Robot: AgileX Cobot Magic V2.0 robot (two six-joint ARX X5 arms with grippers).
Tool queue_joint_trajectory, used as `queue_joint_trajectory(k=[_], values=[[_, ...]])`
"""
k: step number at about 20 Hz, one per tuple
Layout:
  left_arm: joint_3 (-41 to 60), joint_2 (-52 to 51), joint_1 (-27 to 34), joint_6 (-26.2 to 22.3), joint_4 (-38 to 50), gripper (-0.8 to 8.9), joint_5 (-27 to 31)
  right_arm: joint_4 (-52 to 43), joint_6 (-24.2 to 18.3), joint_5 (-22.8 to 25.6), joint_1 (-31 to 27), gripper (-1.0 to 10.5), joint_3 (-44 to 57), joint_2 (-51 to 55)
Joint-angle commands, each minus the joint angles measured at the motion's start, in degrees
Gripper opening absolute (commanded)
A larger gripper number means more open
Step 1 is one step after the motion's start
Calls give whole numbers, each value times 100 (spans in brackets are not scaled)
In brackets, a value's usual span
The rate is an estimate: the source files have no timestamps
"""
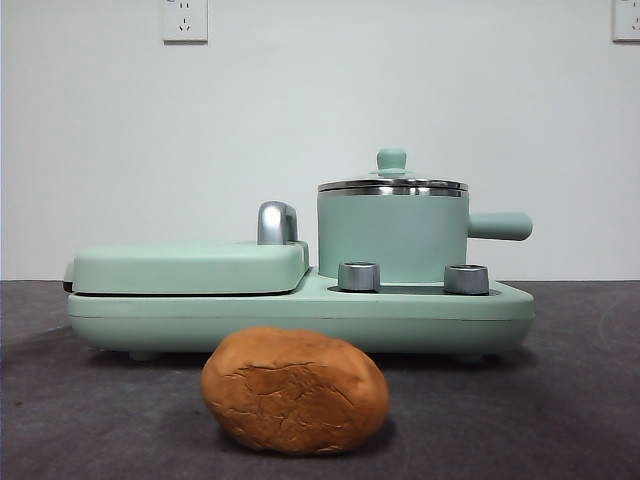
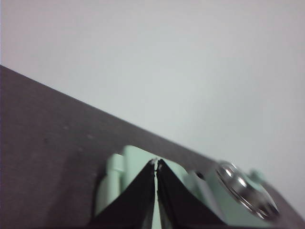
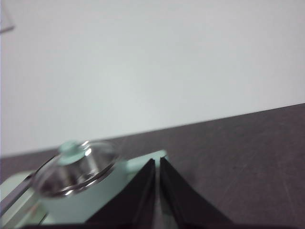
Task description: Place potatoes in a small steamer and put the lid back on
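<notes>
My left gripper [image 2: 156, 162] and right gripper [image 3: 157, 161] both have jaws pressed together, holding nothing, clear of the appliance. Below them I see a dark grey table [image 1: 560, 400] against a white wall [image 1: 300, 120]. The potato [image 1: 295, 391], orange-brown and cracked, lies in front of the mint-green steamer [image 1: 392, 237], whose glass lid [image 1: 392, 183] sits on.

The setting appeared to be a lab or test bench: a bare white wall [image 1: 320, 120] carried two sockets [image 1: 185, 20], and a dark scuffed table [image 1: 560, 400] held one mint-green cooking appliance [image 1: 300, 305].
</notes>
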State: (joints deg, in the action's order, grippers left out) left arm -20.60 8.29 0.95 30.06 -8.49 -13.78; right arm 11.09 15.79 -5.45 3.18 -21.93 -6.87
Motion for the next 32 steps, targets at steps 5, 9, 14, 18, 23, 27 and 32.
queue_joint_trajectory(k=[5, 9, 14, 18, 23, 27, 32], values=[[-1744, 1176, -4, -2347, -1425, 9, -975, 1176, -1670, -1067, 7, 14, -1338, -1082], [-2481, 1829, -31, -3738, -2212, 8, -1471, 1655, -2413, -1891, 9, 14, -1867, -1777], [-3001, 2393, -199, -5283, -2577, 6, -1550, 2153, -3292, -2124, 162, 14, -2374, -2476], [-3217, 2723, -446, -6341, -2632, 6, -1731, 2308, -3947, -1849, 391, 14, -2621, -2848], [-3314, 3001, -745, -6579, -2610, 20, -1766, 2306, -4352, -1502, 706, 100, -2682, -3056], [-3314, 3093, -955, -6223, -2479, 195, -1766, 2299, -4266, -1137, 857, 335, -2682, -3084], [-3314, 3198, -1189, -5469, -1950, 225, -1766, 2227, -4166, -1095, 909, 336, -2682, -3084]])
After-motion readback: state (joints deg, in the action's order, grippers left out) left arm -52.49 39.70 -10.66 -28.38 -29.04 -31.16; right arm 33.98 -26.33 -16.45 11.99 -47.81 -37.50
